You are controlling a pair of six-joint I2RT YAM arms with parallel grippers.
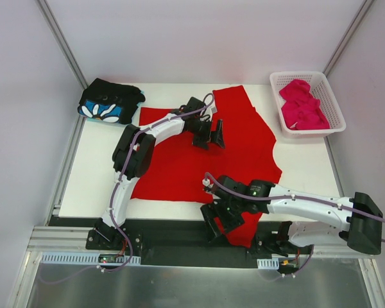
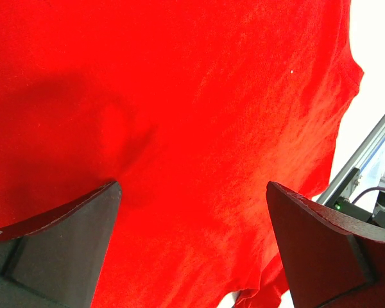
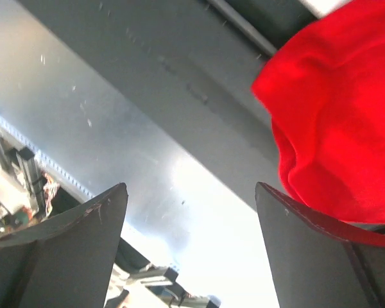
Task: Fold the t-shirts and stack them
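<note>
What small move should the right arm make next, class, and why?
Probably shift the right claw sideways onto the flap of the red t-shirt hanging over the near edge of the table, then close. Its jaws stand open on nothing, and that cloth droops just beside one finger.

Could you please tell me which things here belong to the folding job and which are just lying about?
Belonging to the job:
red t-shirt, spread out
black flower-print t-shirt, folded, far left
pink t-shirt, bunched in the white basket

Just lying about:
white basket
table
</note>
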